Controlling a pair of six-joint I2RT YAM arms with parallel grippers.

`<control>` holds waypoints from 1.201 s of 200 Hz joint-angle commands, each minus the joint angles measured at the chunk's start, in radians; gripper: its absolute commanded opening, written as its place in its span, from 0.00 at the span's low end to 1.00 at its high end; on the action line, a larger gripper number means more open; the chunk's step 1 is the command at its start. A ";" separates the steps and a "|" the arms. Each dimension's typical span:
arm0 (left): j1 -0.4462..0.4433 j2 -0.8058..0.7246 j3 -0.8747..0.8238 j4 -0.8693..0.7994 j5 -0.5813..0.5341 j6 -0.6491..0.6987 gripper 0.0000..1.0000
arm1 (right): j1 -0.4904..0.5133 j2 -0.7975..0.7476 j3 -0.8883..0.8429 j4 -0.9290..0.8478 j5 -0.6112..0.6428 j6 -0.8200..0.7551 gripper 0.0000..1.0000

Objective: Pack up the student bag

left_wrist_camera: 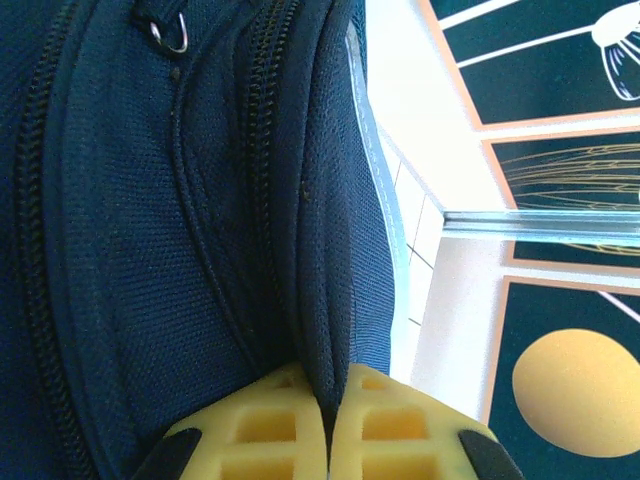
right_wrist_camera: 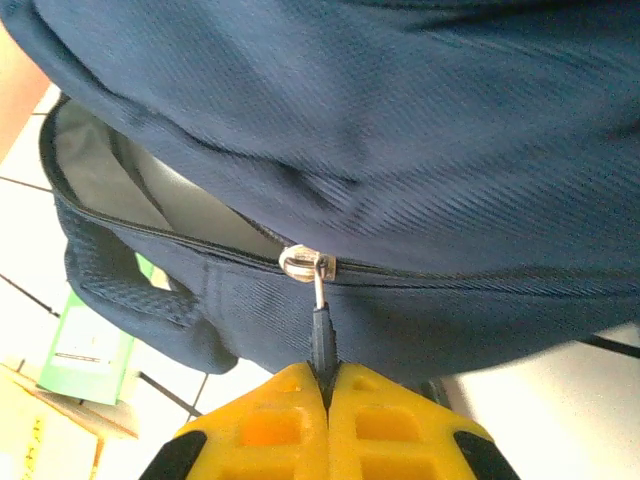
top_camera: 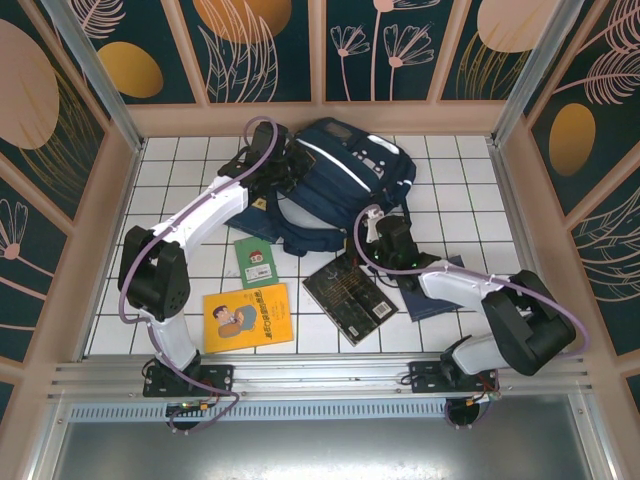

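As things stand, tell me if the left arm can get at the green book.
Probably yes, once freed: the green book lies uncovered near that arm, but the left hand is shut on the student bag.

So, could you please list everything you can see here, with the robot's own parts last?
student bag: one, navy with white stripes, far middle of the table, main zip partly open
zip pull: one, dark, on the bag's zip
green book: one, green, near-left of the bag
yellow book: one, yellow, near the left arm's base
black book: one, black, middle
flat item: one, dark blue, partly under the right arm
table: one, white tiles
left gripper: one, yellow, shut on a bag fold
right gripper: one, yellow, shut on the zip pull
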 commanded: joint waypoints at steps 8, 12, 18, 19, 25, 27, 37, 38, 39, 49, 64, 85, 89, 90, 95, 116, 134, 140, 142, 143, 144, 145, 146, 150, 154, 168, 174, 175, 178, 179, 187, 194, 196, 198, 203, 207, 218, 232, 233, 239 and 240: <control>0.019 -0.079 0.007 0.071 -0.036 0.028 0.00 | -0.015 -0.045 -0.005 -0.100 0.120 0.001 0.00; 0.019 -0.079 0.006 0.071 -0.039 0.028 0.00 | -0.017 -0.047 -0.003 -0.110 0.129 0.003 0.00; 0.020 -0.083 0.001 0.071 -0.041 0.029 0.00 | -0.021 -0.048 0.000 -0.123 0.142 0.009 0.00; 0.020 -0.083 0.001 0.071 -0.041 0.029 0.00 | -0.023 -0.048 0.000 -0.125 0.143 0.011 0.00; 0.020 -0.083 -0.002 0.071 -0.039 0.029 0.00 | -0.030 -0.049 0.004 -0.137 0.153 0.016 0.00; 0.019 -0.084 -0.003 0.071 -0.039 0.028 0.00 | -0.033 -0.048 0.005 -0.140 0.154 0.019 0.00; 0.020 -0.087 -0.005 0.072 -0.039 0.029 0.00 | -0.050 -0.047 0.009 -0.158 0.162 0.031 0.00; 0.020 -0.088 -0.005 0.072 -0.038 0.029 0.00 | -0.052 -0.047 0.009 -0.159 0.162 0.031 0.00; 0.020 -0.088 -0.005 0.072 -0.038 0.029 0.00 | -0.054 -0.047 0.009 -0.159 0.162 0.033 0.00; 0.020 -0.094 -0.007 0.072 -0.038 0.030 0.00 | -0.057 -0.044 0.009 -0.172 0.176 0.048 0.00; 0.022 -0.102 -0.012 0.072 -0.042 0.032 0.00 | -0.119 -0.038 0.014 -0.191 0.195 0.082 0.00; 0.022 -0.104 -0.021 0.075 -0.037 0.030 0.00 | -0.173 -0.014 0.047 -0.237 0.223 0.139 0.00; 0.022 -0.103 -0.022 0.078 -0.034 0.028 0.00 | -0.181 -0.005 0.059 -0.246 0.222 0.145 0.00; 0.022 -0.104 -0.023 0.078 -0.034 0.029 0.00 | -0.183 -0.004 0.062 -0.248 0.222 0.145 0.00; 0.022 -0.102 -0.025 0.081 -0.029 0.025 0.00 | -0.191 0.008 0.076 -0.257 0.221 0.147 0.00; 0.022 -0.104 -0.039 0.098 -0.009 0.010 0.00 | -0.216 0.056 0.136 -0.273 0.210 0.158 0.00; 0.021 -0.104 -0.052 0.110 0.008 -0.001 0.00 | -0.236 0.102 0.189 -0.280 0.196 0.166 0.00; 0.021 -0.103 -0.056 0.115 0.012 -0.005 0.00 | -0.244 0.118 0.205 -0.283 0.196 0.171 0.00; 0.020 -0.103 -0.058 0.116 0.013 -0.005 0.00 | -0.249 0.123 0.209 -0.284 0.194 0.173 0.00; 0.020 -0.103 -0.059 0.117 0.014 -0.004 0.00 | -0.251 0.126 0.211 -0.284 0.193 0.173 0.00; 0.020 -0.102 -0.059 0.117 0.015 -0.005 0.00 | -0.253 0.129 0.214 -0.286 0.193 0.174 0.00; 0.020 -0.102 -0.060 0.118 0.016 -0.005 0.00 | -0.253 0.131 0.216 -0.286 0.191 0.174 0.00; 0.020 -0.103 -0.061 0.119 0.018 -0.006 0.00 | -0.256 0.133 0.219 -0.287 0.189 0.175 0.00; 0.020 -0.104 -0.064 0.127 0.025 -0.005 0.00 | -0.263 0.144 0.225 -0.286 0.180 0.175 0.00; 0.019 -0.103 -0.067 0.134 0.032 -0.005 0.00 | -0.270 0.149 0.234 -0.287 0.172 0.173 0.00; 0.014 -0.100 -0.066 0.175 0.086 0.001 0.00 | -0.291 0.172 0.264 -0.302 0.171 0.167 0.00; 0.009 -0.093 -0.064 0.189 0.113 0.007 0.00 | -0.299 0.175 0.276 -0.307 0.152 0.162 0.00; 0.008 -0.091 -0.062 0.191 0.115 0.008 0.00 | -0.299 0.176 0.278 -0.308 0.149 0.162 0.00; 0.005 -0.086 -0.057 0.197 0.128 0.016 0.00 | -0.305 0.177 0.283 -0.309 0.145 0.159 0.00; 0.003 -0.084 -0.056 0.198 0.132 0.018 0.00 | -0.305 0.178 0.285 -0.310 0.145 0.158 0.00; -0.009 -0.066 -0.037 0.190 0.157 0.037 0.00 | -0.318 0.181 0.303 -0.319 0.148 0.151 0.00; -0.021 -0.052 -0.020 0.174 0.174 0.059 0.00 | -0.328 0.189 0.321 -0.329 0.152 0.147 0.00; -0.023 -0.047 -0.014 0.169 0.179 0.066 0.00 | -0.332 0.193 0.327 -0.333 0.153 0.145 0.00; -0.028 -0.043 -0.011 0.167 0.184 0.071 0.00 | -0.335 0.195 0.334 -0.336 0.154 0.144 0.00; -0.036 -0.034 -0.005 0.163 0.200 0.085 0.00 | -0.344 0.204 0.351 -0.346 0.153 0.139 0.00; -0.042 -0.028 0.000 0.158 0.209 0.098 0.00 | -0.352 0.213 0.366 -0.354 0.152 0.136 0.00; -0.057 -0.009 0.017 0.123 0.227 0.130 0.00 | -0.367 0.242 0.410 -0.380 0.151 0.130 0.01; -0.063 -0.007 0.007 0.104 0.229 0.161 0.12 | -0.385 0.285 0.464 -0.401 0.133 0.123 0.06; -0.063 -0.008 0.004 0.103 0.228 0.163 0.14 | -0.385 0.288 0.467 -0.402 0.133 0.122 0.06; -0.063 -0.013 -0.005 0.090 0.224 0.176 0.27 | -0.391 0.305 0.488 -0.408 0.137 0.121 0.07; -0.063 -0.014 -0.006 0.088 0.222 0.178 0.29 | -0.393 0.309 0.490 -0.410 0.137 0.120 0.07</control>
